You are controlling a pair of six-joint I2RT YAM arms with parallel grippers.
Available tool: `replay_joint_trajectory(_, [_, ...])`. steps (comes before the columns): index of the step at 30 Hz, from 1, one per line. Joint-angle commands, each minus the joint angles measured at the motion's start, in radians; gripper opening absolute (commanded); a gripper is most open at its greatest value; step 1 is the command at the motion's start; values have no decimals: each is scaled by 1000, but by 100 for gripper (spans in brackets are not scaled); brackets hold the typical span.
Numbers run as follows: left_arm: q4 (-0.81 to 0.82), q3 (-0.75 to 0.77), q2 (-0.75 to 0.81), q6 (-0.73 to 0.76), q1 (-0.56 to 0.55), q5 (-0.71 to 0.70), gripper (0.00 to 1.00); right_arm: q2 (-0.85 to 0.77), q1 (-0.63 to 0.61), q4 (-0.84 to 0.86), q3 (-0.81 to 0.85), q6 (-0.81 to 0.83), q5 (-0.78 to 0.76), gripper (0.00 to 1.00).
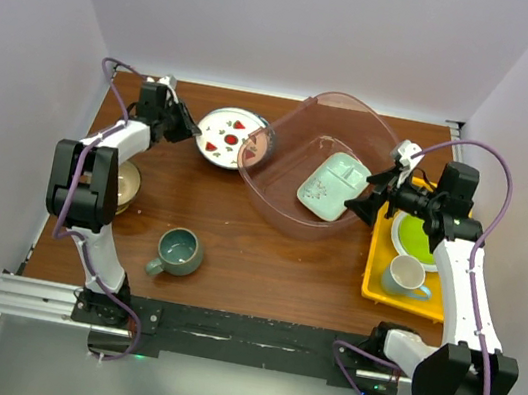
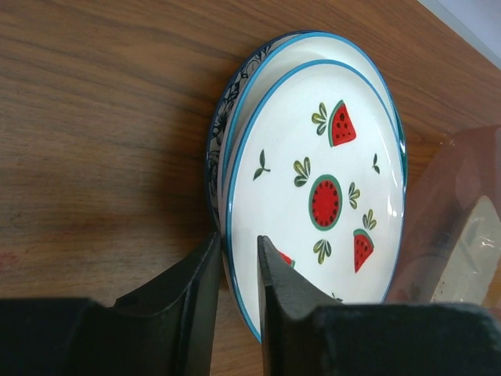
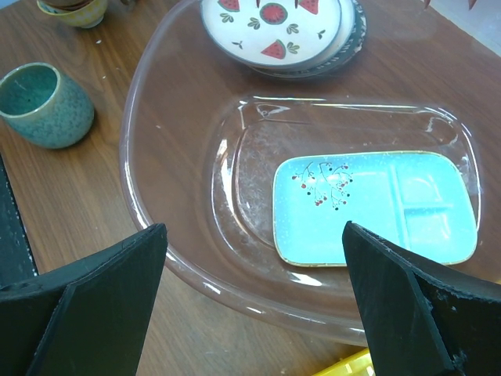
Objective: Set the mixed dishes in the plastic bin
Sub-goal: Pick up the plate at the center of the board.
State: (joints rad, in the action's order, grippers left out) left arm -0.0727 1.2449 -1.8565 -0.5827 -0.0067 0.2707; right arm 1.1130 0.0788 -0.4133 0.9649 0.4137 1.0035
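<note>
Left claw [image 2: 237, 239]: jaws narrowly apart astride the rim of the watermelon plate [image 2: 313, 196], which lies on the blue-patterned plate [image 2: 223, 117] near the tabletop's far edge. Clamped or loose, cannot tell. Right claw [image 3: 254, 227]: spread wide, empty, above the plastic bin [image 3: 156, 117], where the mint dish [image 3: 376, 207] lies.

Over on the right side of the dark wooden surface [image 1: 264, 258] there is a flat yellow tray [image 1: 377, 277], its long side running from far to near. A plain lime-green plate [image 1: 411, 240] lies on the far half of the tray. Just beside it, on the near half, a white mug [image 1: 403, 275] stands upright, pale inside, with its handle turned to the right. A black rail [image 1: 35, 296] runs along the near edge. Plain white walls [image 1: 303, 22] close in the back and both sides.
</note>
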Motion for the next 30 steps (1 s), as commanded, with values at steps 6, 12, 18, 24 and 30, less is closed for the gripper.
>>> replay_joint_trajectory(6, [111, -32, 5, -42, 2, 61, 44, -4, -4, -12, 43, 20, -11, 98])
replay_joint_trajectory(12, [117, -36, -12, -45, 2, 62, 52, -2, -4, -10, 43, 22, -13, 98])
replay_joint_trajectory(18, [99, -19, -41, -45, 1, 52, 49, -1, -2, -13, 44, 22, -14, 98])
replay_joint_trajectory(24, [83, -7, -63, -37, -1, 53, 38, -1, -4, -12, 44, 22, -17, 98])
replay_joint_trajectory(30, [74, 11, -37, -31, -1, 52, 16, 2, -4, -12, 44, 22, -20, 98])
